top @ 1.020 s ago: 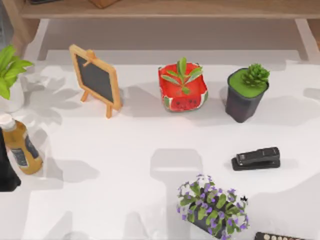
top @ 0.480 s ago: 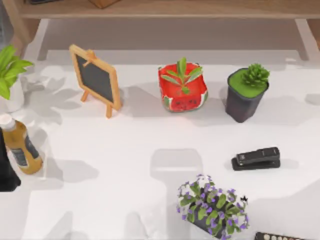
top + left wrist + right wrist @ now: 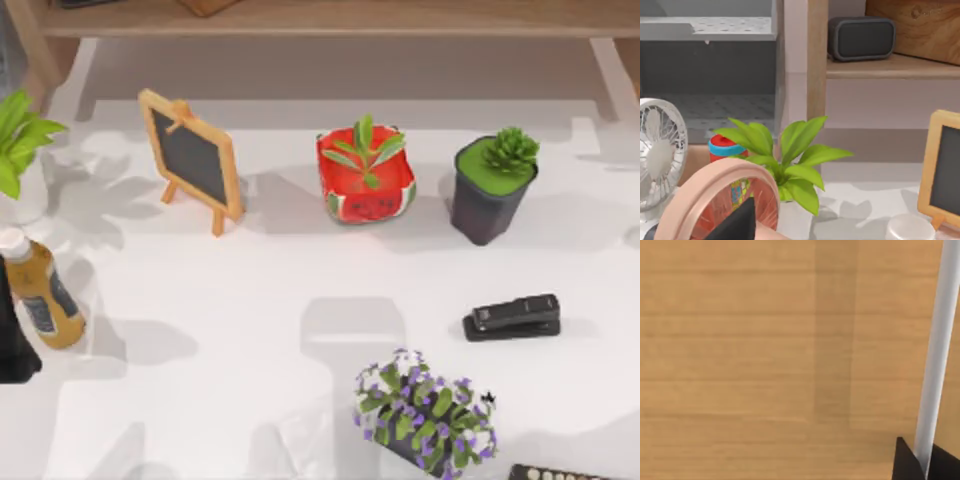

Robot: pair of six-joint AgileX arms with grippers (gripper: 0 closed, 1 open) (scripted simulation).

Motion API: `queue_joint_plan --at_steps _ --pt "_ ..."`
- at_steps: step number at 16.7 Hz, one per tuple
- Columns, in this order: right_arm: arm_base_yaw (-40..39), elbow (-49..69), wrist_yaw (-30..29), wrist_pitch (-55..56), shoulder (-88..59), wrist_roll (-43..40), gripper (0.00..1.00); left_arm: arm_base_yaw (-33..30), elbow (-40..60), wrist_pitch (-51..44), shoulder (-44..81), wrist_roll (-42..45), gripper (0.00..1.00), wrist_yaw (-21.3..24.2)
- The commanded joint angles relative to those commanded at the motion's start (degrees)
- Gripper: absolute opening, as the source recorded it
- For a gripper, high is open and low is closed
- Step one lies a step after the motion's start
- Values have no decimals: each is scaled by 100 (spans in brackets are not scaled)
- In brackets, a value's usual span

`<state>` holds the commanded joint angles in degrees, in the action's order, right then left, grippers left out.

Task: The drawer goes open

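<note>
White table [image 3: 250, 300] broad under everything, red watermelon-patterned fabric pot [image 3: 366, 190] with a green sprig standing toward its far middle as the mark for the rest. Light wooden drawer front [image 3: 765, 340], plain and grained, seen close in the right wrist view, crossed by a pale round metal handle bar [image 3: 937, 340]. Right gripper [image 3: 922, 465] set on that bar, dark tips pressed narrow against either side of it, holding the bar and nothing else. Wood-framed black chalkboard easel [image 3: 192, 160] left of the watermelon pot; dark grey pot with a green succulent [image 3: 490, 195] just right of it. Planter of purple and white flowers [image 3: 425, 415] nearer than the pot, slightly right. Amber bottle with a white cap [image 3: 42, 295] far left of the pot. Black stapler [image 3: 512, 316] nearer and right. Left gripper [image 3: 740, 222] low in the left wrist view; how far open, cannot tell
</note>
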<state>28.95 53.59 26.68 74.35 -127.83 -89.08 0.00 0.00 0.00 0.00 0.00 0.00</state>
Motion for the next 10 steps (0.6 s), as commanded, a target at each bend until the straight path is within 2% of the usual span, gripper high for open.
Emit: queue_joint_plan --at_steps 4,10 --pt "9 -71 29 46 16 2 0 0 0 0 0 0 100 0" --pt "409 -1183 418 688 469 15 0 0 0 0 0 0 100 0"
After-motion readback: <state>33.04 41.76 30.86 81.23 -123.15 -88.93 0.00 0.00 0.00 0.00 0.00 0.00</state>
